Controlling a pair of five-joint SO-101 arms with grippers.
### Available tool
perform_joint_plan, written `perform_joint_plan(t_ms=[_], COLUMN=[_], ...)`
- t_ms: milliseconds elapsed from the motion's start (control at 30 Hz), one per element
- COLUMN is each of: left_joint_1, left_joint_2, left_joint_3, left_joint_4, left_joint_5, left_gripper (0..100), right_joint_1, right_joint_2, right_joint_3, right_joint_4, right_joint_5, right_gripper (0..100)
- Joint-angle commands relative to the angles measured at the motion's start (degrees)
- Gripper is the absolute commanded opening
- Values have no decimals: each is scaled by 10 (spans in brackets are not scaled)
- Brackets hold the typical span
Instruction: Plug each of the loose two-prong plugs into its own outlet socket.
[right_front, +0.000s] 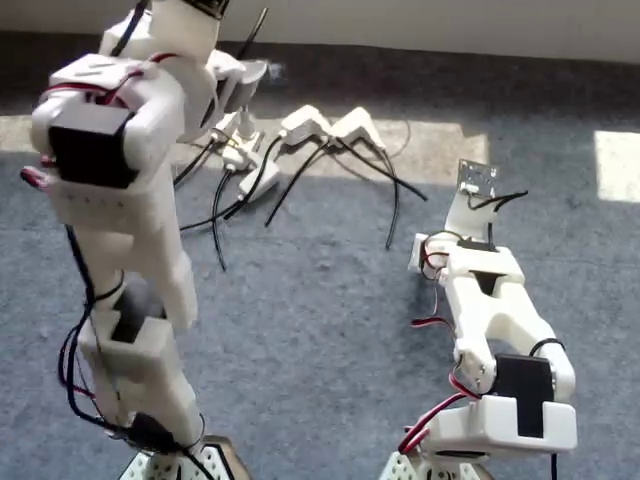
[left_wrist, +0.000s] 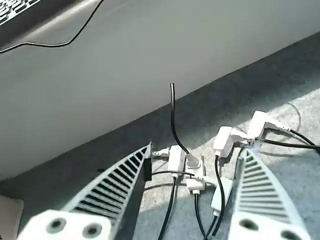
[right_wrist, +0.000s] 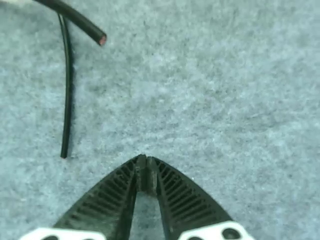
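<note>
A: Two white plugs (left_wrist: 222, 140) with black cords, side by side on grey surface (right_front: 330, 330), just beside cluster of plugs and sockets (left_wrist: 187, 167). Whether seated in sockets: cannot tell.
B: Left arm (right_front: 120, 200)?
A: Raised over cluster; jaws spread wide, holding nothing.
B: Right arm (right_front: 500, 300)?
A: Low over surface, well apart from cluster; jaws closed tip to tip, empty; black cord ends (right_wrist: 65, 100) near.
</note>
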Motion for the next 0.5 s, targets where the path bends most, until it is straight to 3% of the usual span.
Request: perform_joint_plan(t_ms=[0, 200, 467], left_joint_1=[-5, -5, -5], left_joint_2=[-230, -491, -759], left_joint_3=[233, 543, 866], left_joint_4=[3, 2, -29], left_joint_5=[7, 4, 5], left_gripper=[256, 256, 252], right_joint_1=[-4, -3, -7], right_joint_2=[-4, -7, -56], right_joint_3=[-2, -2, 23], right_joint_4=[-10, -8, -7], right_joint_5=[-3, -5, -7], right_gripper=[6, 6, 6])
